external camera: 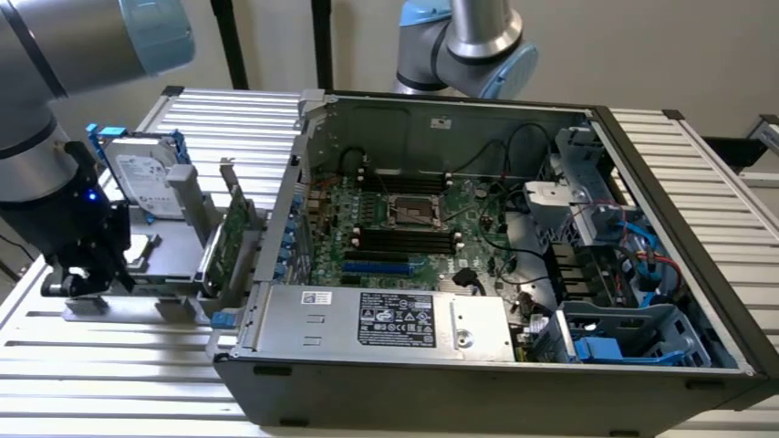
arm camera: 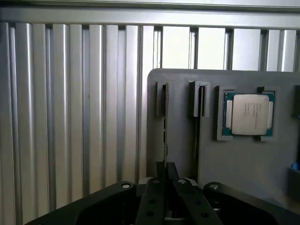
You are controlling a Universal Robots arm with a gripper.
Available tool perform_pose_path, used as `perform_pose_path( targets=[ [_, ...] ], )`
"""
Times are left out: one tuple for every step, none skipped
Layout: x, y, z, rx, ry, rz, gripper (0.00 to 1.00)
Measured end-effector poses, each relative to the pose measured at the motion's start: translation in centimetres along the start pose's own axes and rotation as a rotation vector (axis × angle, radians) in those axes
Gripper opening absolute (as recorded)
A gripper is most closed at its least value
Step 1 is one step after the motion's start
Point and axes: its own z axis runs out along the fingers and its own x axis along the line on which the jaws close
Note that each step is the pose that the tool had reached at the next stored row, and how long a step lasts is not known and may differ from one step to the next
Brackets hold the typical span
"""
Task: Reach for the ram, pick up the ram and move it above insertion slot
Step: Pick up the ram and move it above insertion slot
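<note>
The gripper (external camera: 88, 287) hung at the lower left of the exterior view, low over a grey holder (external camera: 171, 246) on the slatted table (external camera: 122, 356), well apart from the open case (external camera: 487, 392) that took up the middle and right of that view. In the wrist view its fingers (arm camera: 157, 185) were pressed together on the thin edge of the ram (arm camera: 165, 131), so the gripper (arm camera: 165, 169) was pinching the stick at its near end. The ram stood edge-on, a dark narrow line running from the fingertips to a pair of grey guides on the holder (arm camera: 243, 164), with its far end between them. A second pair of guides (arm camera: 197, 98) stood just beside it, and past that a chip (arm camera: 248, 114) with a silver lid lay flat in its own recess. The slats of the table (arm camera: 70, 117) ran along the holder's other side.

In the exterior view, a hard drive (external camera: 144, 178) with blue rails stood upright at the upper left behind the gripper, and a green card (external camera: 233, 239) stood on edge between the holder and the case wall. Inside the case, the black memory slots (external camera: 408, 239) lay in parallel rows at the centre of the frame, just below the processor socket (external camera: 414, 210), with a shorter blue slot (external camera: 378, 267) beneath them. The ram was at the holder, far from those slots.
</note>
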Motion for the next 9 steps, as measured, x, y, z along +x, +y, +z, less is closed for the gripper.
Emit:
perform_pose_path(
  targets=[
    [0.0, 0.0, -0.45, 0.0, 0.0, 0.0, 0.13],
    [0.0, -0.02, -0.94, -0.0001, 0.0, 0.0, 0.13],
    [0.0, -0.05, -1.38, 0.0, 0.0, 0.0, 0.13],
    [0.0, -0.1, -1.84, -0.0001, 0.0, 0.0, 0.13],
    [0.0, -0.15, -2.29, 0.0, -0.0001, 0.0, 0.13],
    [0.0, -0.2, -2.74, 0.0, -0.0002, 0.0, 0.13],
    [0.0, -0.26, -3.18, 0.0001, -0.0002, 0.0, 0.13],
    [0.0, -0.38, -3.64, -0.0001, -0.0002, 0.0, 0.13],
    [0.0, -0.54, -4.09, 0.0001, -0.0004, 0.0, 0.13]
  ],
)
